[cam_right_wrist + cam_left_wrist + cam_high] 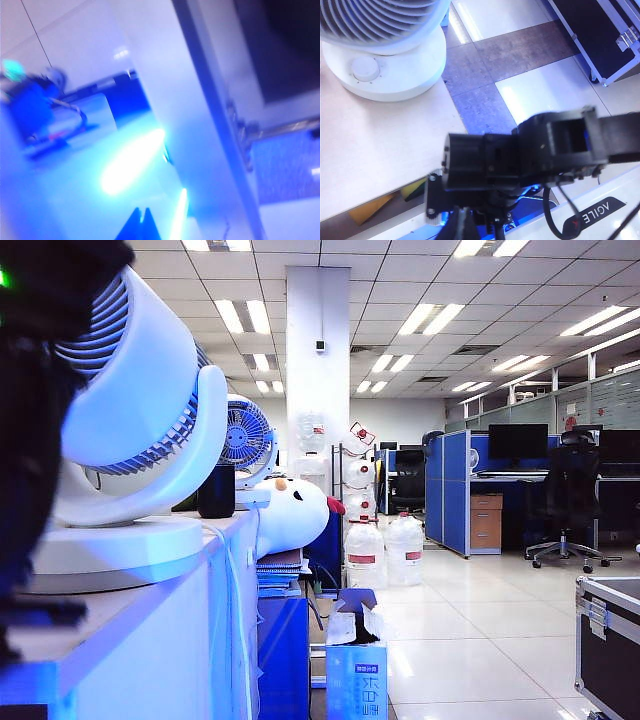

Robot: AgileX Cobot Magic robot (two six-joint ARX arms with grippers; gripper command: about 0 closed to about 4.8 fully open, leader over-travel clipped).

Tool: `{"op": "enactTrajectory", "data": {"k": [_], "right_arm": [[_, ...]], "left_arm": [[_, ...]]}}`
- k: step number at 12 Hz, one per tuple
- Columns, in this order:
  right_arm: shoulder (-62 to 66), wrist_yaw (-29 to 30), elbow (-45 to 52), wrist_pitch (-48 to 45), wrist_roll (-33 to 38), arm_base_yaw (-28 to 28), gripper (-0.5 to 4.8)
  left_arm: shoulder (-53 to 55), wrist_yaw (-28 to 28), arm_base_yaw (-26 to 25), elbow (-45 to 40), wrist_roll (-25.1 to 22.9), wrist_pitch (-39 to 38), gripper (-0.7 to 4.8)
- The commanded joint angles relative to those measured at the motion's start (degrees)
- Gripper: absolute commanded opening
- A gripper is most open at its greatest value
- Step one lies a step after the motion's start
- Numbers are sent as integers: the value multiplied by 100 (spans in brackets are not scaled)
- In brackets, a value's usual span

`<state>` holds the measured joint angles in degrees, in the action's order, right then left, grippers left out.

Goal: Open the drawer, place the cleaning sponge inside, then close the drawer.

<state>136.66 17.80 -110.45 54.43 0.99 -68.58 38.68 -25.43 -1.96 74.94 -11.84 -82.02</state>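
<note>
My right fingers (pixel 141 225) are sitting clenched, empty, by the drawer front (pixel 200 100); left fingers (pixel 470 220) clenched too, empty; yellow cleaning sponge (pixel 412 189) is peeking under the bench (pixel 375 150) edge, likely in the drawer.

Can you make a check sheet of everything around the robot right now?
Surface: pale tabletop, fan standing on it.
Job's things: cleaning sponge not surely seen; yellow bits below the table edge, cannot tell. No drawer made out.
Clutter: white fan, dark cup, small blue fan, snowman plush.
Claws: right claw shut, holding nothing, near a blurred white panel; left claw shut too, holding nothing.
Cables: black cable by the black arm.
Surroundings: office, water jugs, black case.
</note>
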Motion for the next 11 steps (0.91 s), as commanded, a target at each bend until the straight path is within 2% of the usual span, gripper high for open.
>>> {"op": "enactTrajectory", "data": {"k": [1,11], "right_arm": [[-39,20,-240,-13,-22,87,-6],[68,-240,-227,-57,-597,120,-5]], "left_arm": [[0,-9,0,13,-17,26,-5],[0,-9,0,13,-17,24,-5]]}}
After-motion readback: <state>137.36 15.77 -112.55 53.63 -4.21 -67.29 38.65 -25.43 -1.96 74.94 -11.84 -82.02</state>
